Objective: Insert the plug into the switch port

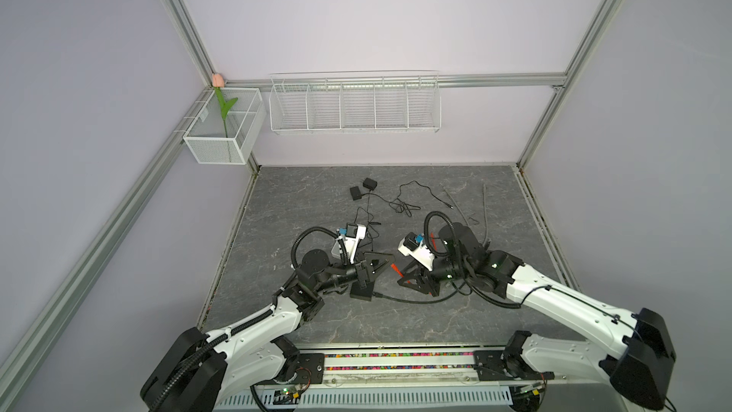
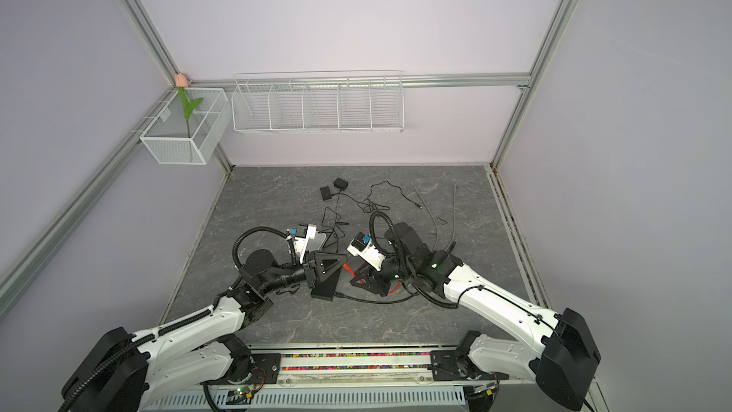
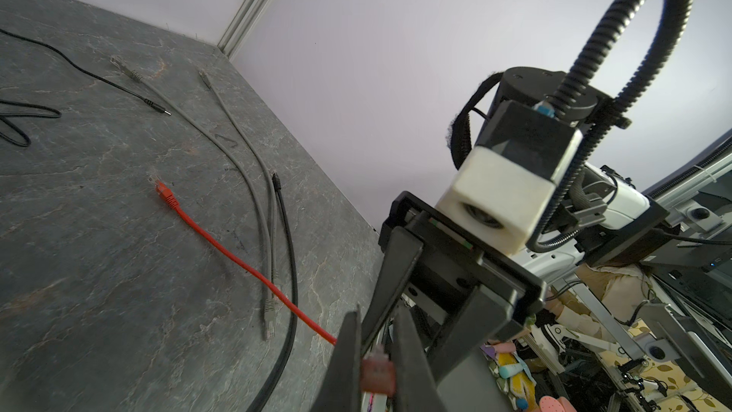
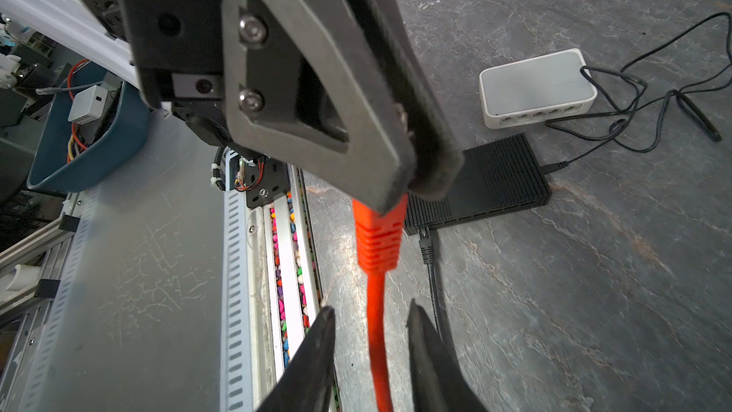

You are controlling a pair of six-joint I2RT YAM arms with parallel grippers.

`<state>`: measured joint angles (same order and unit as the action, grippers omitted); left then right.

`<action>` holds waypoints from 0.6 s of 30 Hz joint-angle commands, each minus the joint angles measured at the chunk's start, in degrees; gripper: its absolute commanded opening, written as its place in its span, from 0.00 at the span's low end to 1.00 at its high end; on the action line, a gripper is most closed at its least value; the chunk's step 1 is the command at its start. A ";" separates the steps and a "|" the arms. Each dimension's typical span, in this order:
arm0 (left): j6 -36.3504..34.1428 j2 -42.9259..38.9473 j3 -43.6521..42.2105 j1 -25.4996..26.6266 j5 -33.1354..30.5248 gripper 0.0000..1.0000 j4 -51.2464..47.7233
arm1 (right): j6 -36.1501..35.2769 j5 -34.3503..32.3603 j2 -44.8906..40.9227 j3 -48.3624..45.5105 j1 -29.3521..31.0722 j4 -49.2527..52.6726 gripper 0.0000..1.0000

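In both top views the left gripper (image 1: 390,261) is clamped on the orange Ethernet plug (image 1: 395,267), nearly tip to tip with the right gripper (image 1: 404,276). The black switch (image 1: 362,291) lies just beside the left jaws.

Left wrist view: the plug sits pinched between narrow jaws, and its orange cable (image 3: 237,259) runs off across the table (image 3: 99,271).

Right wrist view: the right jaws stand slightly parted around the cable, apart from it, just past the plug's boot. The black switch lies just behind the left jaws, and a white switch (image 4: 534,85) lies beyond.

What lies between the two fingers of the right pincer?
The orange cable runs between them, a gap on each side, as the right wrist view shows.
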<state>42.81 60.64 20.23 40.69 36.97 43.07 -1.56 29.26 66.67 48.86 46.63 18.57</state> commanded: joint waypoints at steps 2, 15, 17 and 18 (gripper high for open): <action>-0.27 -0.38 -0.64 0.27 1.70 0.00 2.41 | -1.41 2.20 -0.31 1.09 -0.31 -0.48 0.30; -0.34 -0.61 -0.89 0.36 2.57 0.00 2.64 | -1.57 2.28 -0.19 3.08 -0.40 -0.06 0.27; -0.35 -0.61 -0.97 0.36 2.71 0.00 2.63 | -1.54 2.08 -0.14 3.08 -0.56 -0.11 0.27; -0.44 -0.61 -0.98 0.36 2.78 0.00 2.64 | -1.47 1.95 -0.14 3.08 -0.57 -0.20 0.27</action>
<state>42.78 60.62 19.75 40.69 38.68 43.64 -1.67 30.06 66.67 51.03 46.52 18.52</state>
